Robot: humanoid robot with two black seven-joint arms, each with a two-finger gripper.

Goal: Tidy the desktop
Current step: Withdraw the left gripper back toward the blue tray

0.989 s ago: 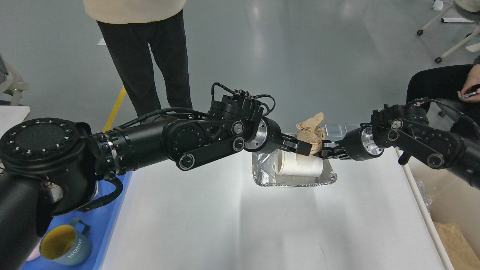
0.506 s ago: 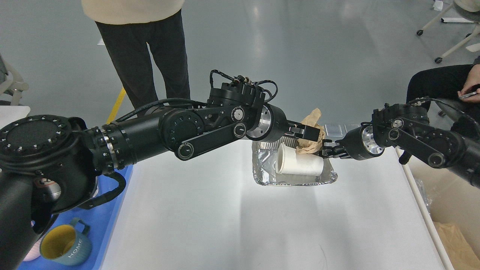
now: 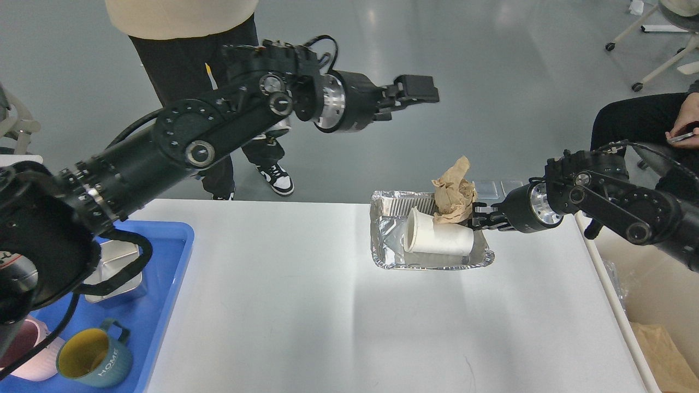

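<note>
The white desktop (image 3: 306, 305) fills the lower middle of the head view. A foil tray (image 3: 385, 256) is held in the air near its far edge. In it lie a white paper cup (image 3: 437, 238) on its side and a crumpled brown paper (image 3: 454, 192) at the back right corner. My right gripper (image 3: 479, 216) is at the tray's right rim beside the paper, and its dark fingers look closed on the rim. My left gripper (image 3: 413, 94) is raised high beyond the table's far edge, open and empty.
A blue plastic tray (image 3: 172, 273) at the left holds a blue-and-yellow mug (image 3: 95, 357), a metal tin (image 3: 117, 270) and a pink dish (image 3: 24, 357). A cream bin (image 3: 650, 305) with brown paper stands at the right. One person stands behind the table; another sits at the far right.
My left gripper has let go of the brown paper, which now rests in the foil tray. The left arm has swung up and away, beyond the far edge. The right arm has barely moved.
</note>
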